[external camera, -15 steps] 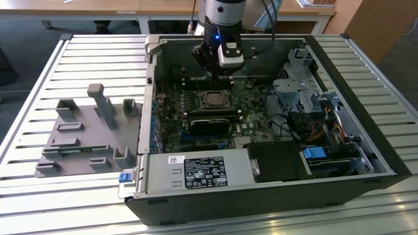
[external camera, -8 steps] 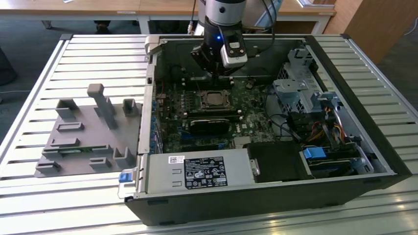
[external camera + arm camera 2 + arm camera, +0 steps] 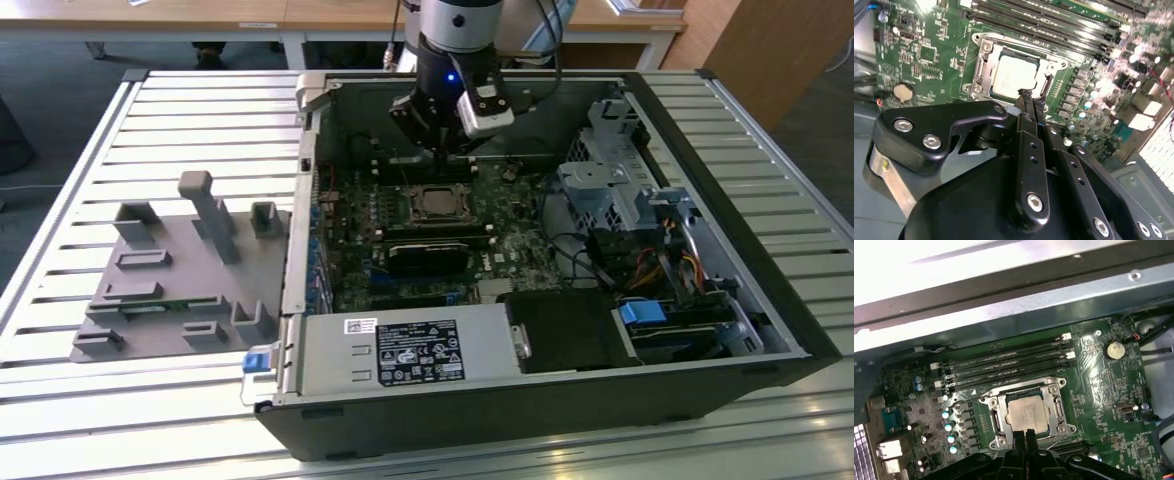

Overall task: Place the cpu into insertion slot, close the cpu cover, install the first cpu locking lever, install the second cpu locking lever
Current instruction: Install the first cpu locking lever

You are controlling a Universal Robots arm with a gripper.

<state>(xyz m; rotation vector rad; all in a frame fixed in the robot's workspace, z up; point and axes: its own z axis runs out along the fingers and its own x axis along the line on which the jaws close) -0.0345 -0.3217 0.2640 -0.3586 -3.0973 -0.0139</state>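
An open computer case (image 3: 534, 410) lies on its side on a slatted metal tabletop (image 3: 80, 150). Toward the tabletop's edge on the exterior view's left, beside the case, sits a grey moulded fixture (image 3: 174, 270) with upright posts.

Along the case's near edge lies a grey box with a white label (image 3: 400, 352). Just past it, a green motherboard (image 3: 354, 270) covers the case floor. A long black card (image 3: 430, 252) lies across the board's middle.

Just beyond the card is the insertion slot (image 3: 410, 204). The cpu (image 3: 437, 204) lies flat inside it, pale metal face up. In both wrist views the cpu (image 3: 1014, 75) (image 3: 1026, 412) shows through the square window of the cpu cover (image 3: 1056, 410). The silvery frame lies down flat around the chip.

The end effector (image 3: 447, 160) hangs over the far edge of the slot, pointing down. In both wrist views its black fingers are pressed together (image 3: 1029, 97) (image 3: 1026, 434), with nothing visible between them. Their tips hover above the cpu and its cover.

Past the slot, four long memory slots (image 3: 1004, 365) run side by side toward the far wall of the case. A round coin battery (image 3: 1112, 349) sits near a corner of the board.

The robot arm (image 3: 454, 30) rises from the end effector above the far wall.
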